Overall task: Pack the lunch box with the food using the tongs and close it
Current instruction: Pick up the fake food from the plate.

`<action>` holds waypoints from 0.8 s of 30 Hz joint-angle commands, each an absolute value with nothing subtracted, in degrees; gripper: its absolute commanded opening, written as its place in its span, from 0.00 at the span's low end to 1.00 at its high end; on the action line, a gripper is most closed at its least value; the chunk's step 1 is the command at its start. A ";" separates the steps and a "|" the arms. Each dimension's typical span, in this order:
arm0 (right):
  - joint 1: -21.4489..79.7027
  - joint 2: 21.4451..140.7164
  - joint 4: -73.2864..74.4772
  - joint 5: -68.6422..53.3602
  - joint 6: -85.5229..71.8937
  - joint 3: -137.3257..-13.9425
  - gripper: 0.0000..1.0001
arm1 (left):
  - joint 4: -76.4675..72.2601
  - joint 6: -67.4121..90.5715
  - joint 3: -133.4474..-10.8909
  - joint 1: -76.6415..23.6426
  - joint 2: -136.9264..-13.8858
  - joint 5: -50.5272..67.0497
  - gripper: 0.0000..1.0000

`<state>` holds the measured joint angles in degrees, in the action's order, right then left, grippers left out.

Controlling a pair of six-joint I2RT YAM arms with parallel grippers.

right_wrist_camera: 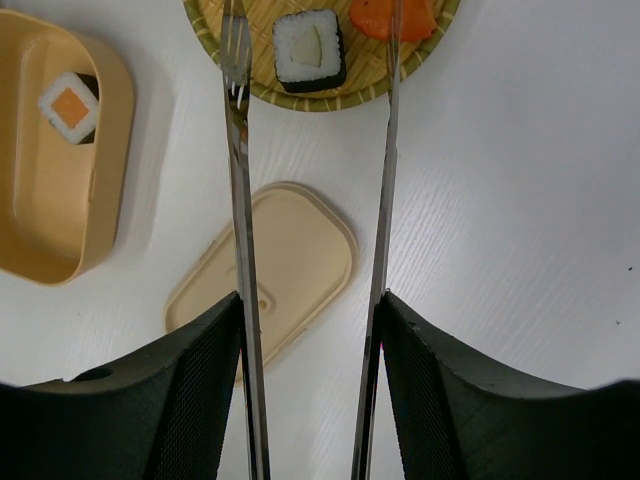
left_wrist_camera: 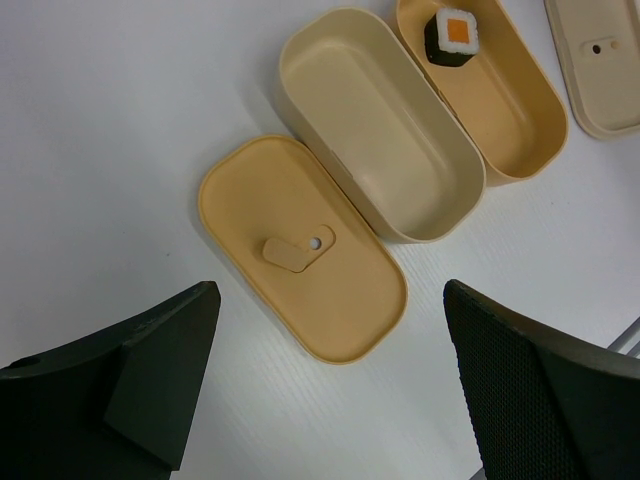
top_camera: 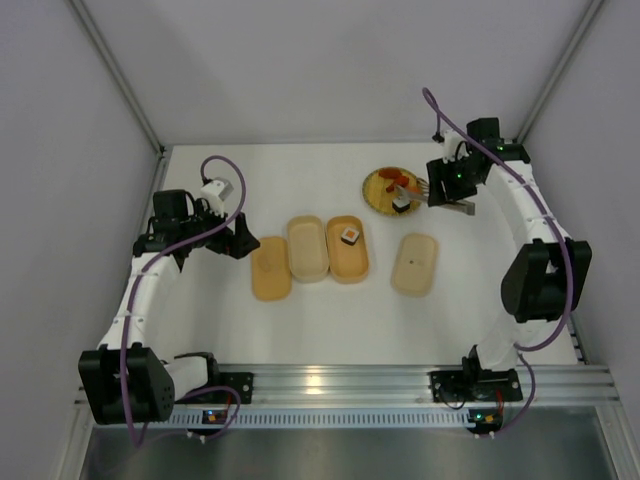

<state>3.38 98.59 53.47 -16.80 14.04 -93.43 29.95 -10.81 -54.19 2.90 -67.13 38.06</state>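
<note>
My right gripper (right_wrist_camera: 310, 300) is shut on the tongs (right_wrist_camera: 240, 200), one finger outside each slim metal arm. The arms stand apart, their tips over the woven plate (right_wrist_camera: 260, 95). A sushi roll (right_wrist_camera: 309, 48) lies on the plate between the tips, with a gap on both sides. An orange-red piece (right_wrist_camera: 375, 18) lies next to it under the right arm. The lunch box's orange tray (top_camera: 348, 262) holds another sushi roll (left_wrist_camera: 453, 35), and its cream tray (left_wrist_camera: 380, 130) holds nothing. My left gripper (left_wrist_camera: 330, 330) hangs open above the table, just short of the orange lid (left_wrist_camera: 340, 300).
A cream lid (right_wrist_camera: 290, 250) lies flat under the tongs, between the plate and the table's near side. The trays and the orange lid sit side by side mid-table. White walls enclose the table on three sides, and the right arm reaches along the right wall.
</note>
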 commanded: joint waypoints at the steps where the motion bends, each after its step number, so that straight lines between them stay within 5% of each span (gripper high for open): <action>1: 3.87 100.36 50.71 -16.17 12.92 -95.45 0.55 | 27.33 -10.72 -53.79 2.81 -66.62 39.29 0.98; 24: 6.42 105.99 50.10 -17.58 13.36 -97.03 0.55 | 26.98 -12.13 -52.47 2.81 -66.80 38.50 0.98</action>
